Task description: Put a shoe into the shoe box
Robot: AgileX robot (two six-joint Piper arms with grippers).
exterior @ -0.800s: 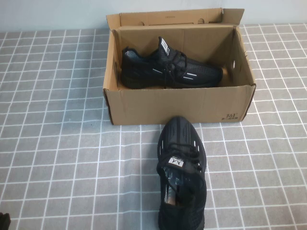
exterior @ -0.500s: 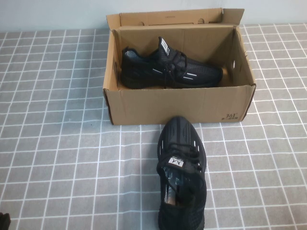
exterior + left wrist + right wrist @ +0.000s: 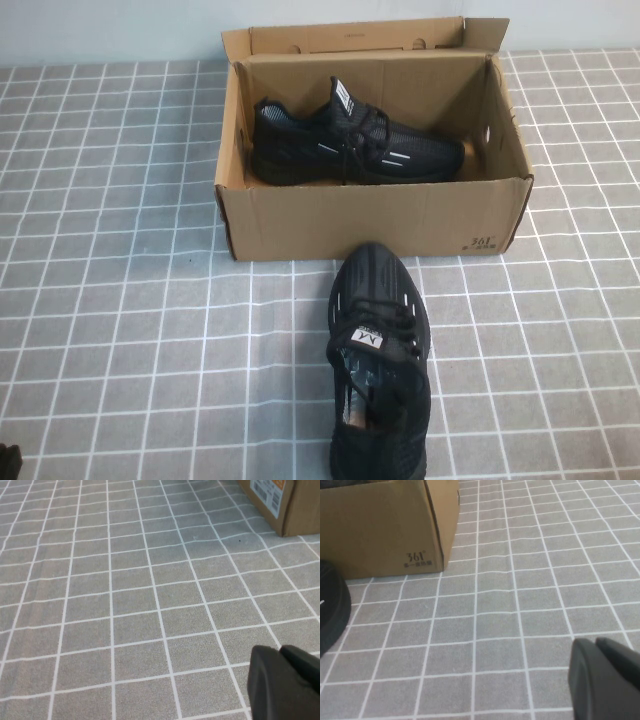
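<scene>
One shoe (image 3: 355,145) lies in the box (image 3: 375,218), another (image 3: 380,365) before it; left claw (image 3: 287,685) and right claw (image 3: 605,680) hang closed, empty.

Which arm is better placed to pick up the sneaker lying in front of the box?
Likely the right. The right hand, shut, already has the sneaker and shoe box in its view; the left hand, also shut, sees only a box corner over bare tablecloth.

High view looks down from the robot's side over the checked table (image 3: 120,300); both wrist views skim low across it, each sharing a corner of the shoe box (image 3: 370,215) (image 3: 280,502) (image 3: 385,530).
</scene>
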